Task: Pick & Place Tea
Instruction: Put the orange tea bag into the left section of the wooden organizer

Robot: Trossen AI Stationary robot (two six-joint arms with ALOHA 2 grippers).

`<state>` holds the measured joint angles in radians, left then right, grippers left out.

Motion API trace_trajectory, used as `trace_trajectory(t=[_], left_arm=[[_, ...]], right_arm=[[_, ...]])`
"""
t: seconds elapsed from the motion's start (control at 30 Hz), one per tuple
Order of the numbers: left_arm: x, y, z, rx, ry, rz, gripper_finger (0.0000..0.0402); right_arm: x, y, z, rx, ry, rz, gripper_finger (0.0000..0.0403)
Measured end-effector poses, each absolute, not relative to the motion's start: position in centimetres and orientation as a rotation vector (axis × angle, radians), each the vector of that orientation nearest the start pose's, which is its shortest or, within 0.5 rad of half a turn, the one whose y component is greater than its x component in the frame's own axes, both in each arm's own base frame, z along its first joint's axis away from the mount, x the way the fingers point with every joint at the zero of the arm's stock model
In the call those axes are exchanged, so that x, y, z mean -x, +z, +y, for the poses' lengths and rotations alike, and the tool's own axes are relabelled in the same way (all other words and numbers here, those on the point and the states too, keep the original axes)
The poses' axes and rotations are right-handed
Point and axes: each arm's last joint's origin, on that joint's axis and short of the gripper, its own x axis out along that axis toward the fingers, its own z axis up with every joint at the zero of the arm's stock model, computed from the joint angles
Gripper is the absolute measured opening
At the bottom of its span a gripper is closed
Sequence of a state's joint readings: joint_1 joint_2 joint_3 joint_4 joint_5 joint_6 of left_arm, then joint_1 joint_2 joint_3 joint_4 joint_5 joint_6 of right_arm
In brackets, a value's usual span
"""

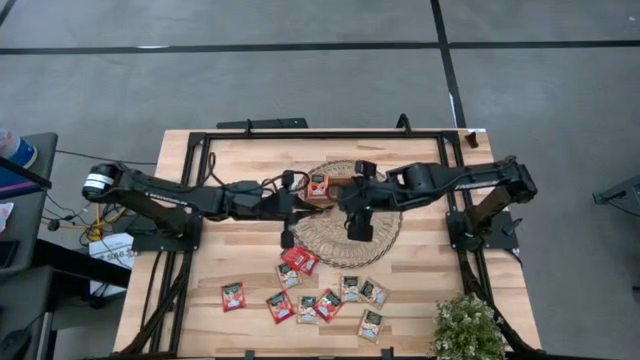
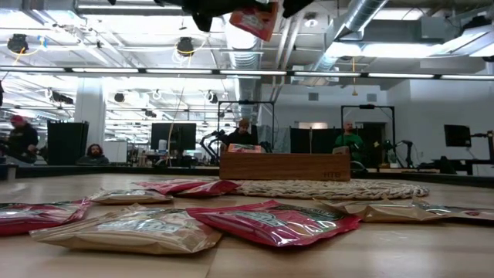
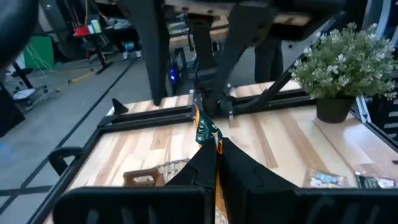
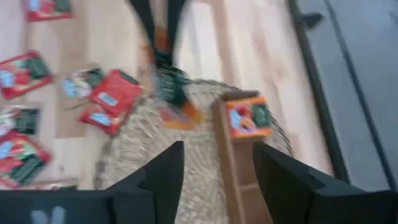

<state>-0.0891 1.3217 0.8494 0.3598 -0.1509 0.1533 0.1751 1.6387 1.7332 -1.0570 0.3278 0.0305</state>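
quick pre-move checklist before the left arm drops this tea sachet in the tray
1. Left pincer shut on a red-orange sachet: ok.
2. Sachet lifted clear of the table, as the low view shows: ok.
3. Sachet directly over the wooden tray: not ok.
4. Target compartment free: cannot tell; one sachet already lies in an end compartment.
5. Right pincer open and empty, but hovering over the wicker mat close by: not ok.

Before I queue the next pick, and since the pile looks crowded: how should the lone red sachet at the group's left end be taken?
Probably straight from above, pinching across two opposite edges of the lone red sachet. It lies flat on the table and apart from its neighbours, so every side looks free and nothing offers a side approach.
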Motion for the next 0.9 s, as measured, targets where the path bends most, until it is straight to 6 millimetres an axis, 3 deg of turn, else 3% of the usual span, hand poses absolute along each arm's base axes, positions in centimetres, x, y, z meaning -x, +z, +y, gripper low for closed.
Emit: trace_trajectory(t=[0.27,0.57,0.73,0.87,0.9], left_arm=[[-29.5,29.0,-2.7,-0.174,0.035,0.116,0.0000],[-29.5,29.1,-2.7,-0.181,0.037,0.101,0.0000],[-29.6,29.2,-2.7,-0.181,0.039,0.093,0.0000],[-29.6,29.2,-2.7,-0.181,0.041,0.092,0.0000],[-29.6,29.2,-2.7,-0.182,0.041,0.090,0.0000]], right_arm=[[-33.5,36.9,5.2,0.219,-0.075,0.908,0.0219],[-33.8,37.0,5.4,0.221,-0.029,0.877,0.0189],[-33.9,37.0,5.1,0.224,-0.028,0.876,0.0133],[-33.9,37.0,5.1,0.238,-0.027,0.882,0.0027],[-33.8,37.0,5.0,0.246,-0.033,0.884,0.0016]])
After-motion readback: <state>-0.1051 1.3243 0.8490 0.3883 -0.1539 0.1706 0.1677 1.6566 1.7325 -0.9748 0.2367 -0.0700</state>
